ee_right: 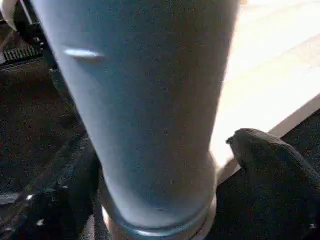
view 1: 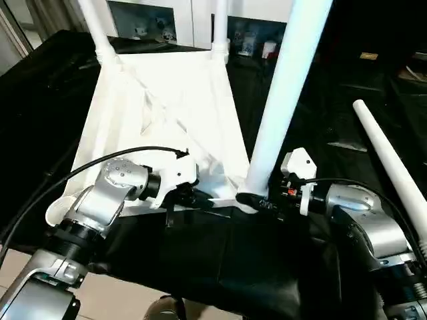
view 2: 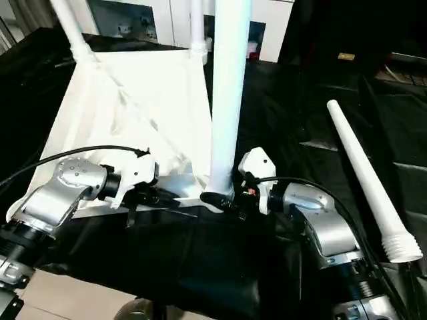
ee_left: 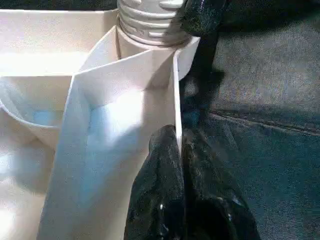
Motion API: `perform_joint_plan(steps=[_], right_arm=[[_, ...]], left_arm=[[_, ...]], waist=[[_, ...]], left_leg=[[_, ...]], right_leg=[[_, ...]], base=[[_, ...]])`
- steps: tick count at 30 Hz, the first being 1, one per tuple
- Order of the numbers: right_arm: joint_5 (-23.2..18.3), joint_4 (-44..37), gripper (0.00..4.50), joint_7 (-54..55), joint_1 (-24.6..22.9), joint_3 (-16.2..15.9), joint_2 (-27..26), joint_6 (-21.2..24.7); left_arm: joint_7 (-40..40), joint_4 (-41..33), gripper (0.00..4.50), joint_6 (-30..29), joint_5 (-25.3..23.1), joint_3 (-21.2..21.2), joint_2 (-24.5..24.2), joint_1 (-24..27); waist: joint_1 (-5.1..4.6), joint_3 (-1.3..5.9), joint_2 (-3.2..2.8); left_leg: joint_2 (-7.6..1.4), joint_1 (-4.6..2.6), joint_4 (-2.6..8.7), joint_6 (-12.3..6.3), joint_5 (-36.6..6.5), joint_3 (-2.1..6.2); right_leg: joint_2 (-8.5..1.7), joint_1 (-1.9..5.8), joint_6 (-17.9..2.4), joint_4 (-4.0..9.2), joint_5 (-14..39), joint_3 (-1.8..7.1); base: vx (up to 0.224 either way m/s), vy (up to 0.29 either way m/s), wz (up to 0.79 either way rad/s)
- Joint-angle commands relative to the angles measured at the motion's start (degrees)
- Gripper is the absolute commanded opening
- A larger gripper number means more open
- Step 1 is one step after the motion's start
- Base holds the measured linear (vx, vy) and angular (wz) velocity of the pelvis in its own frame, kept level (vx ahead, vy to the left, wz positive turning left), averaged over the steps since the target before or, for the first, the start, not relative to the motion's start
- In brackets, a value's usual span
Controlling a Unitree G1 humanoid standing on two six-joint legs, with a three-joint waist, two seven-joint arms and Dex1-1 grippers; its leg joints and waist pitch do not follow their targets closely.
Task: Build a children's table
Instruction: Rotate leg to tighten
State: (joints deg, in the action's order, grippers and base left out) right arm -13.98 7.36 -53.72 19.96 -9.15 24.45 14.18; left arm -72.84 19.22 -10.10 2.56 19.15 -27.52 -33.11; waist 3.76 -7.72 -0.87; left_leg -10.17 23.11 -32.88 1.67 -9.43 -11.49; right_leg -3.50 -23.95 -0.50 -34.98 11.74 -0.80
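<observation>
The white plastic table top [view 1: 167, 113] lies upside down, ribbed underside up, on a black cloth-covered surface [view 1: 220, 260], ahead of both arms. Two tapered round white legs stand in its far corner sockets, one at the far left [view 1: 93, 23] and one at the far right [view 1: 220, 23]. A third white leg [view 1: 287, 87] stands nearly upright in the near right socket [ee_left: 150, 50], its long axis rising up and away with a slight lean to the right. In the left wrist view its threaded end sits partly in the socket, several threads exposed, so seating appears incomplete. The near left socket [view 1: 63, 207] is empty.

The right gripper [view 1: 257, 200] is closed around the base of this third leg, just above the socket. The left gripper [view 1: 193, 198] is pressed together on the near edge wall of the table top, just left of that socket, judged to be steadying it. The coming move turns on the leg's axis matching the socket's; the right arm is the nearer.

A fourth white leg [view 2: 363, 173] lies loose on the cloth, well apart to the right, threaded end toward the robot. Beyond the surface stands a white glass-door cabinet [view 1: 173, 20].
</observation>
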Motion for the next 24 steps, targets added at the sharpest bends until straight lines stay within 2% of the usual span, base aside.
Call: perform_joint_plan(steps=[1,3,11,13,19,20,22,23,24], right_arm=[[-0.57,-0.28,3.95,-0.18,-0.17,0.45,0.87,-0.56],[-0.55,-0.25,3.77,-0.27,-0.20,0.48,0.79,-0.50],[-0.65,-0.11,3.24,-0.95,-0.49,0.72,0.59,-0.30],[-0.60,0.04,2.96,-0.97,-0.54,0.64,0.52,-0.47],[-0.04,0.83,2.71,0.97,-0.51,0.93,-0.65,-0.86],[-0.04,0.83,2.71,0.97,-0.51,0.93,-0.65,-0.86],[2.29,3.73,2.69,7.96,-0.25,2.30,-3.10,-0.53],[2.29,3.73,2.68,7.96,-0.25,2.30,-3.10,-0.53],[3.01,5.50,2.68,12.45,-0.29,3.55,-5.06,-0.17]], left_arm=[[-3.33,-2.50,0.00,0.38,0.86,2.20,0.26,0.55],[-3.35,-2.57,0.00,0.32,0.91,2.17,0.19,0.61],[-3.38,-2.92,0.00,0.03,0.88,2.34,-0.05,1.03],[-3.43,-3.09,0.00,-0.11,0.90,2.33,-0.08,1.14],[-3.05,-2.71,0.00,-0.01,0.72,2.25,0.01,1.23],[-3.05,-2.71,0.00,-0.01,0.72,2.25,0.01,1.23],[1.58,-0.67,0.00,-1.52,0.31,0.73,2.30,0.20],[1.58,-0.67,0.00,-1.52,0.31,0.73,2.30,0.20],[5.13,0.91,0.00,-2.55,-0.12,-0.28,4.08,-0.73]], waist=[[-0.08,4.22,0.34],[-0.05,4.33,0.29],[-0.01,4.50,0.38],[0.01,4.62,0.39],[-0.03,4.78,0.45],[-0.04,4.73,0.43],[-0.22,4.66,0.42],[-0.28,4.61,0.37],[-0.39,4.44,0.44]], left_leg=[[-3.03,-1.89,3.08,-5.87,-4.27,1.14],[-3.02,-1.83,2.96,-6.41,-3.34,1.16],[-3.01,-1.79,2.81,-6.76,-3.09,1.17],[-2.99,-1.78,2.71,-6.97,-2.56,1.17],[-2.94,-1.74,2.57,-7.20,-2.36,1.15],[-2.94,-1.69,2.59,-7.15,-2.45,1.16],[-2.95,-1.69,2.63,-6.62,-3.05,1.12],[-2.88,-1.74,2.66,-5.95,-3.70,1.11],[-2.88,-1.74,2.82,-5.13,-5.01,1.15]], right_leg=[[-4.09,3.08,-16.77,2.65,-4.90,2.05],[-4.08,3.12,-16.97,2.48,-6.35,2.01],[-4.09,3.21,-17.18,2.36,-6.22,1.94],[-4.11,3.26,-17.30,2.26,-6.90,1.95],[-4.08,3.29,-17.43,2.18,-6.83,1.91],[-4.12,3.26,-17.43,2.19,-6.60,1.91],[-4.13,3.17,-17.41,2.33,-5.38,1.94],[-4.18,3.06,-17.45,2.50,-3.87,1.94],[-4.16,2.99,-17.25,2.78,-1.33,1.96]], base=[[0.000,0.000,0.00],[0.000,0.000,0.00],[0.000,0.000,0.00],[0.000,0.000,0.00],[0.000,0.000,0.00],[0.000,0.000,0.00],[0.000,0.000,0.00],[0.000,0.000,0.00],[0.000,0.000,0.00]])
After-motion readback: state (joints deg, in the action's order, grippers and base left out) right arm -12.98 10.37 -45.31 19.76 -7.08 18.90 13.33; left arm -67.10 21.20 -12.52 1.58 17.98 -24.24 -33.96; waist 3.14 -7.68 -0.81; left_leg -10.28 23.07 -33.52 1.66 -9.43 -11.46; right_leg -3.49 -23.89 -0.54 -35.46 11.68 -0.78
